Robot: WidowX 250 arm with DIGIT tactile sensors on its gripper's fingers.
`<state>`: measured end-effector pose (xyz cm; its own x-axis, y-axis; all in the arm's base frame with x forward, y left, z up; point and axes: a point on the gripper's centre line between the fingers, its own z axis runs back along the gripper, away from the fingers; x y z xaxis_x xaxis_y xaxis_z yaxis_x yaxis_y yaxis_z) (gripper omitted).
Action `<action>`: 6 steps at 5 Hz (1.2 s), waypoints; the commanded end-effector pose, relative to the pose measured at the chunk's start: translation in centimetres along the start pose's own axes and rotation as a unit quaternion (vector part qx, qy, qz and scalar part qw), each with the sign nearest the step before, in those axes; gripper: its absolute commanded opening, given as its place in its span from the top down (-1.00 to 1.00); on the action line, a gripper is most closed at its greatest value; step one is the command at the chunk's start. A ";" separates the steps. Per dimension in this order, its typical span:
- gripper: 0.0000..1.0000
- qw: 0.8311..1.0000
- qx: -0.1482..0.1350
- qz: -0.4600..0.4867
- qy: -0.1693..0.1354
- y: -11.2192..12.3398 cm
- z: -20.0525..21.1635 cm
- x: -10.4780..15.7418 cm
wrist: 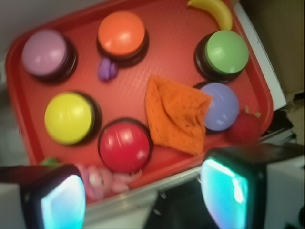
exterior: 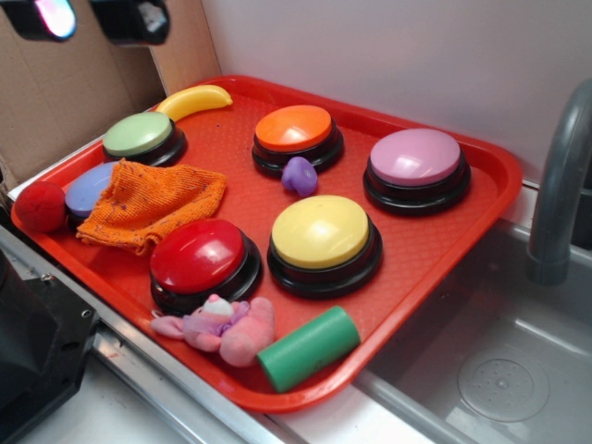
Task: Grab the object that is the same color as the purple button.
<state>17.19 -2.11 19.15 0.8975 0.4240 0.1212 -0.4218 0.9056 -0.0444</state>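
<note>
Small purple toy [exterior: 299,175] [wrist: 107,69] lay on red tray [exterior: 481,199] [wrist: 167,52], touching orange button [exterior: 296,137] [wrist: 122,35] at its 5 o'clock in exterior view. Gripper [wrist: 143,193] hung above tray, fingers [wrist: 228,191] spread, holding nothing.

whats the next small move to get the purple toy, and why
Probably travel over the tray toward the purple toy, beside the orange button. The gripper looks open but hangs above the tray's near edge, far from the toy, so descending now would miss.
</note>
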 end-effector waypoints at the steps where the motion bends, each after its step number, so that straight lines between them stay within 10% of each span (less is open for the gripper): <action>1: -1.00 0.989 -0.027 0.130 -0.058 -1.0 -4.1 4.3; 6: -1.00 0.984 -0.036 0.170 -0.043 -3.8 -14.4 8.1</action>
<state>26.95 -2.31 4.62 0.6831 0.7169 0.1395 -0.7051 0.6971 -0.1294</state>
